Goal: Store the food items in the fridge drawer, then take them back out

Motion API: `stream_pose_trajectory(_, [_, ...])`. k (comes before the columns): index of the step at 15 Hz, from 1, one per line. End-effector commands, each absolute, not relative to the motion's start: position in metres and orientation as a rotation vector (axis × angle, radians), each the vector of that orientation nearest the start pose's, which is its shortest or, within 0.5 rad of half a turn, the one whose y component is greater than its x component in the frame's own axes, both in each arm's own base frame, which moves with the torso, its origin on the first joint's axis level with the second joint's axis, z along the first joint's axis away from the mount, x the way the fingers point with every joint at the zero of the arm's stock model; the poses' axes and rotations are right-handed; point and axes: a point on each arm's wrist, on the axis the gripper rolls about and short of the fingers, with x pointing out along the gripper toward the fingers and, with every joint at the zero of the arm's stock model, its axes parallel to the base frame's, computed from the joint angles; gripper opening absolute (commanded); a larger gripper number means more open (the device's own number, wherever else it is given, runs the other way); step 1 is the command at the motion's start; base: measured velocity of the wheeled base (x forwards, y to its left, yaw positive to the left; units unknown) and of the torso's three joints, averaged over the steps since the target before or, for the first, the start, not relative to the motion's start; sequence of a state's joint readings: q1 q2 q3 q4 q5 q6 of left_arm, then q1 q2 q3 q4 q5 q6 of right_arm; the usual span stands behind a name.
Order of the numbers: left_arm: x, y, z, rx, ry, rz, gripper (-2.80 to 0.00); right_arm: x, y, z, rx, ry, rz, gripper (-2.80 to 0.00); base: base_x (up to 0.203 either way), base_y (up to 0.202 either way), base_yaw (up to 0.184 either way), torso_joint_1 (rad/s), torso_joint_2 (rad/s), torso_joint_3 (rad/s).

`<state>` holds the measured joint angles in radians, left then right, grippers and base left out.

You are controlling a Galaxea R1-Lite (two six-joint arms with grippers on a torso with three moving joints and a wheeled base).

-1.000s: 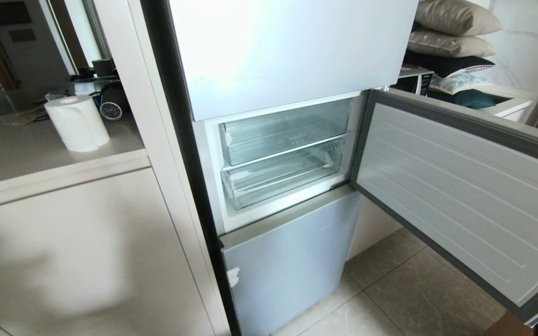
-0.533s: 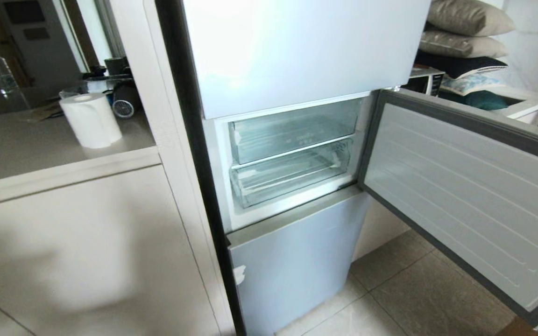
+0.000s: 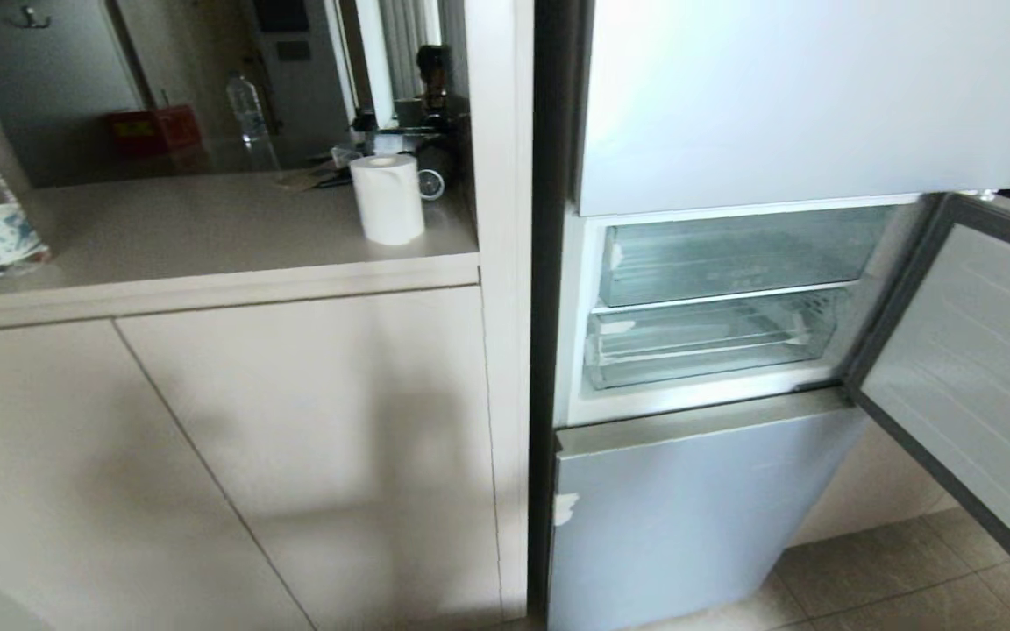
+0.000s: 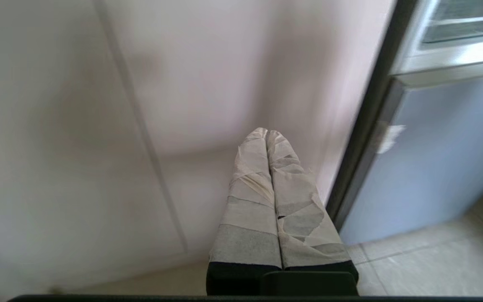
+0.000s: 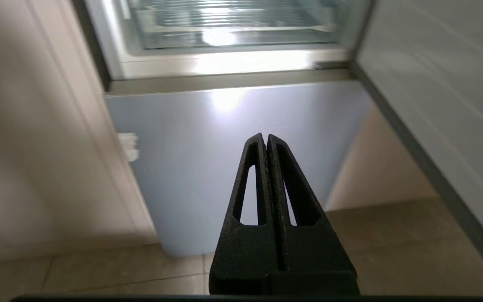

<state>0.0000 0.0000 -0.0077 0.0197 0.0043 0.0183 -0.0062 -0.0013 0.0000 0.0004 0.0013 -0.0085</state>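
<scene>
Above the right tool (image 5: pixel 265 140), the fridge drawer (image 5: pixel 233 25) is sitting pushed in and looking bare. Both tools are staying pinched shut, the left tool (image 4: pixel 266 133) too, holding nothing. No fruit is showing anywhere, so storing is probably not starting yet.

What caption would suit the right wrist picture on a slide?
Shut black right claw hangs low before the fridge's closed lower door, clear fridge drawer above, middle door swung open.

View swung left, fridge (image 3: pixel 733 307) now right
</scene>
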Motion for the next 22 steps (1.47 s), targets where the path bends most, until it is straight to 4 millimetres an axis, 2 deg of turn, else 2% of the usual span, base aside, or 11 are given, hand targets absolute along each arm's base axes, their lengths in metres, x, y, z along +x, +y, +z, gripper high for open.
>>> stream_pose_trajectory(1, [-0.023,0.0,0.076,0.018,0.014,0.004,-2.8,-0.023,0.0,0.075,-0.009,0.0,-0.003,-2.8,0.004,-0.008,0.18,0.007,0.0,0.002])
stream_pose_trajectory(5, [-0.023,0.0,0.076,0.019,0.014,0.004,-2.8,-0.023,0.0,0.075,-0.016,0.0,-0.001,-2.8,0.001,-0.006,0.13,0.002,0.0,0.003])
stream_pose_trajectory(9, [-0.023,0.0,0.076,0.018,0.014,0.004,-2.8,-0.023,0.0,0.076,-0.087,0.004,0.001,-2.8,0.0,0.0,0.0,0.0,0.0,0.0])
stream_pose_trajectory(11, [-0.023,0.0,0.076,0.018,0.014,0.004,-2.8,-0.02,0.0,0.093,-0.089,0.056,0.01,-2.8,0.0,0.0,0.0,0.0,0.0,0.0])
stream_pose_trajectory(13, [-0.023,0.0,0.076,0.018,0.014,0.004,-2.8,-0.004,0.001,0.125,-0.076,0.152,0.029,-2.8,0.0,0.0,0.0,0.0,0.0,0.0])
stream_pose_trajectory(15, [-0.023,0.0,0.076,0.018,0.014,0.004,-2.8,0.025,0.001,0.159,-0.045,0.253,0.062,-2.8,0.0,0.0,0.0,0.0,0.0,0.0])
stream_pose_trajectory(17, [-0.023,0.0,0.076,0.018,0.014,0.004,-2.8,0.071,0.002,0.183,-0.002,0.368,0.094,-2.8,0.0,0.0,0.0,0.0,0.0,0.0])
stream_pose_trajectory(19, [-0.023,0.0,0.076,0.018,0.014,0.004,-2.8,0.122,0.003,0.19,0.035,0.439,0.138,-2.8,0.0,0.0,0.0,0.0,0.0,0.0])
stream_pose_trajectory(22, [-0.023,0.0,0.076,0.018,0.014,0.004,-2.8,0.198,0.009,0.181,0.082,0.435,0.216,-2.8,0.0,0.0,0.0,0.0,0.0,0.0])
